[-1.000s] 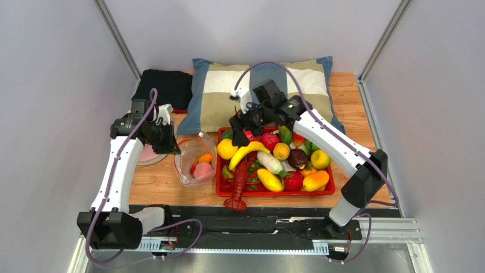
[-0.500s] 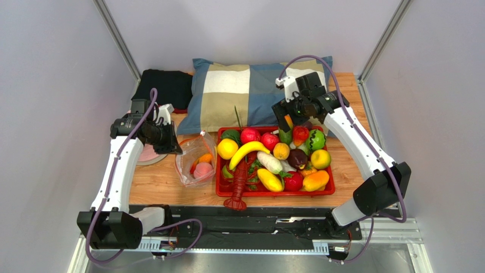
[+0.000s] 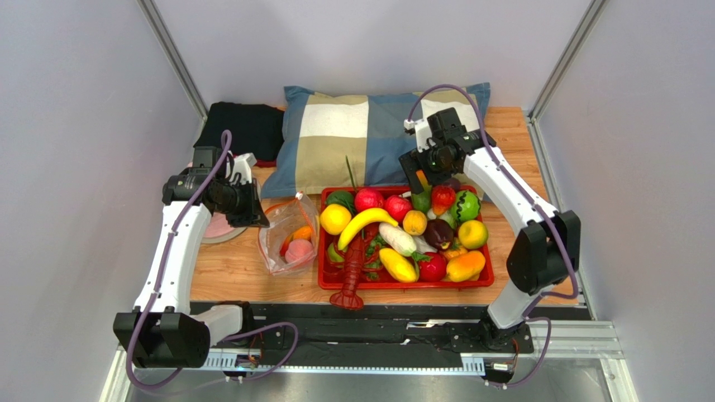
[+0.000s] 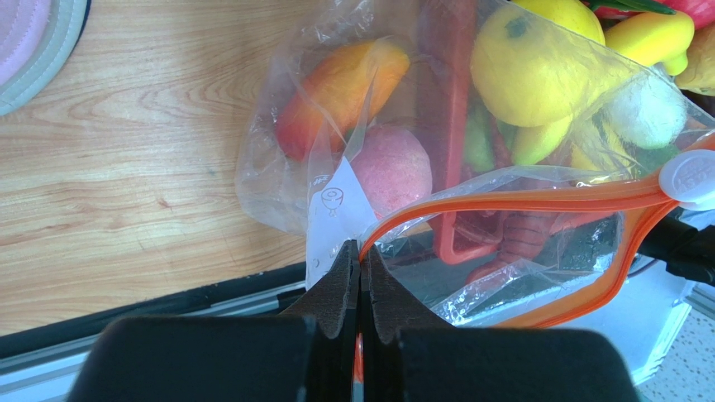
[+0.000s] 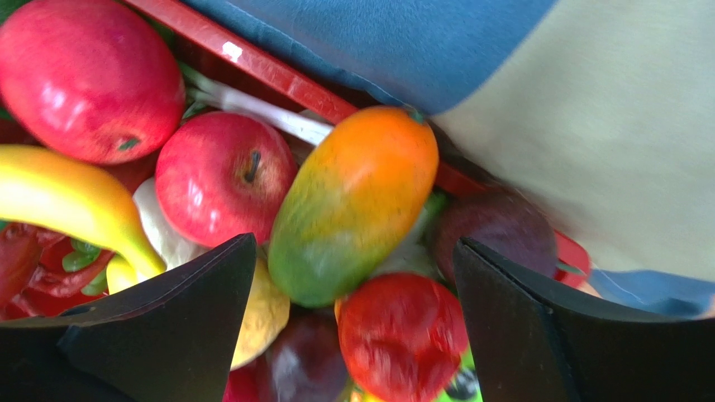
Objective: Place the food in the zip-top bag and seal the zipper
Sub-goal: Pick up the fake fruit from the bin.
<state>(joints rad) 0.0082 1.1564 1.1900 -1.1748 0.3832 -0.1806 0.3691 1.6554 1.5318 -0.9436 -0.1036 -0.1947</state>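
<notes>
Zip-top bag lies on the table just left of the red tray, a peach inside; the left gripper pinches its orange zipper. The right gripper hangs over the tray's far edge, jaws spread wide around an orange-green mango.

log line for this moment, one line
left gripper: shut on zipper | zip-top bag: mouth open, peach inside | right gripper: open over mango in red tray
</notes>
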